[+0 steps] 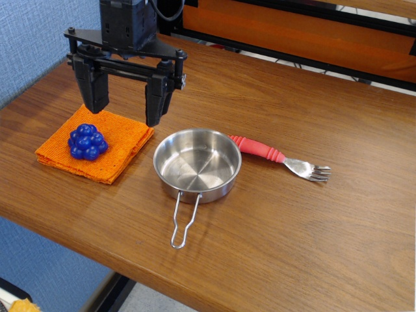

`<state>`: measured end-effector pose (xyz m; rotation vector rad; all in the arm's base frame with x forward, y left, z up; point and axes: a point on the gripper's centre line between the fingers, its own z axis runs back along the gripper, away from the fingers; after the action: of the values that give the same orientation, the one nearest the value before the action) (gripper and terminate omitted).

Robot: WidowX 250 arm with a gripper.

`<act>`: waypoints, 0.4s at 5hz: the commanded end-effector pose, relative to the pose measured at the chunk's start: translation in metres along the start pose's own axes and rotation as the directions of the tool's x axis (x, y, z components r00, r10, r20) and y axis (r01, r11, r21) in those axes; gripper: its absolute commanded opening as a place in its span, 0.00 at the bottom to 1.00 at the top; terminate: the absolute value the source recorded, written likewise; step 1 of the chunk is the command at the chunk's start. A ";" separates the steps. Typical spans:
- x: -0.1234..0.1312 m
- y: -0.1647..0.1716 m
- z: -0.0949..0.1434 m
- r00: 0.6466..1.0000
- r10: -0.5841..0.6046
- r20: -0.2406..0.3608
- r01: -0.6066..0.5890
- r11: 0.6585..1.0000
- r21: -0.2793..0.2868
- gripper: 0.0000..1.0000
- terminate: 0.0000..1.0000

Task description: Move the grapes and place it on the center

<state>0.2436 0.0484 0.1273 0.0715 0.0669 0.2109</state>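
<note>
The grapes (87, 142) are a small glossy deep-blue cluster resting on the orange folded cloth (120, 146) at the left of the table. My gripper (125, 112) hangs open and empty high above the cloth, a little right of the grapes, its two black fingers wide apart. The left finger (94, 91) is above the cloth's far corner, the right finger (156, 101) above its right edge. The bare wood tabletop (260, 97) stretches right of and behind the gripper.
A round steel pan (197, 164) with a wire handle stands right of the cloth. A fork with a red handle (276, 156) lies right of the pan. An orange and black frame (305, 29) runs along the back. The table's front edge (97, 250) is near.
</note>
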 end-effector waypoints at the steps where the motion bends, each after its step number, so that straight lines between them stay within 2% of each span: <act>1: 0.000 0.000 0.000 1.000 0.000 0.000 0.000 1.000 0.000 1.00 0.00; 2: 0.008 0.014 -0.003 0.999 0.043 0.003 -0.043 0.999 -0.009 1.00 0.00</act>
<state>0.2447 0.0626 0.1154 0.0619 0.0983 0.2529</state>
